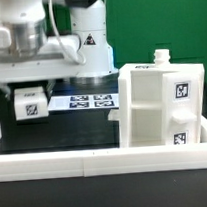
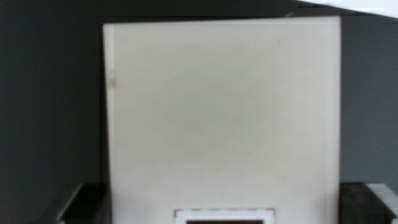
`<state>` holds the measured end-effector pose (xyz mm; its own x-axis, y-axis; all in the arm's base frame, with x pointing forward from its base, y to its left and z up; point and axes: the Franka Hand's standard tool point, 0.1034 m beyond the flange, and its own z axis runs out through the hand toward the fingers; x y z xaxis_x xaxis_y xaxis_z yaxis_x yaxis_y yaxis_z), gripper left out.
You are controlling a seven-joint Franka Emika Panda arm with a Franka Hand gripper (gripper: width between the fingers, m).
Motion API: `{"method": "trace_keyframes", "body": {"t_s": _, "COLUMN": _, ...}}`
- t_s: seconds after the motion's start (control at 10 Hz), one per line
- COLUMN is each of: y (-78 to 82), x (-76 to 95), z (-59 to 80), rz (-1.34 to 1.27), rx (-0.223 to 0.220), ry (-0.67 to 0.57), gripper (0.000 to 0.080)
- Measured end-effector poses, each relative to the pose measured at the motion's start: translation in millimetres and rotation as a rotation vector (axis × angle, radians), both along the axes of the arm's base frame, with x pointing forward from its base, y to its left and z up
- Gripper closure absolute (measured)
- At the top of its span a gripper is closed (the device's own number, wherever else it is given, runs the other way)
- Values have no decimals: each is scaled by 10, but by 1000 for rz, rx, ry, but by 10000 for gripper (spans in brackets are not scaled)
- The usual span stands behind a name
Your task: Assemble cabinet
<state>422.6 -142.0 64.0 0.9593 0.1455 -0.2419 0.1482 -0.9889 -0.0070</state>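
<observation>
Holding looks the right word for the claw (image 1: 29,98). Its dark fingers (image 2: 77,207) sit well apart and snug against the two long edges of a loose panel (image 2: 222,110), close to that panel's tagged end. In the exterior view the tagged end hangs straight beneath the arm's broad white hand, apparently off the bench (image 1: 68,129), though the dim gap below it leaves that unsure. The cabinet (image 1: 160,103) stands upright well apart from the claw, off toward the exterior view's right. The marker board (image 1: 91,100) lies flat beyond the claw, between it and the cabinet. By my reading the step in hand is bringing a panel to the body: the piece is gripped but nowhere near joined. The next move calls for carrying it across toward the cabinet, turning the slab so its long edges line up with the body, and keeping the free end from knocking the wall. The panel is matte white plastic, a plain long rectangle with straight edges and square corners, bare except for black-and-white square tags on more than one face. The cabinet is the same dull white, boxy, stepped with ledges, with a small stub on top and square tags on its side.
</observation>
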Motion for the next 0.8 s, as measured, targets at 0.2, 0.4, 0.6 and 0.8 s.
{"method": "trace_keyframes", "body": {"t_s": 0.2, "y": 258, "x": 87, "z": 334, "rz": -38, "rx": 12, "ry": 8, "gripper": 240}}
{"method": "trace_keyframes", "body": {"t_s": 0.4, "y": 645, "x": 304, "z": 746, "rz": -93, "rx": 3, "ry": 11, "gripper": 240}}
{"method": "trace_keyframes", "body": {"t_s": 0.6, "y": 1008, "x": 674, "z": 1081, "rz": -166, "rx": -39, "ry": 38, "gripper": 239}}
{"method": "trace_keyframes", "body": {"t_s": 0.8, "y": 1128, "x": 939, "z": 1177, "rz": -160, "rx": -56, "ry": 31, "gripper": 240}}
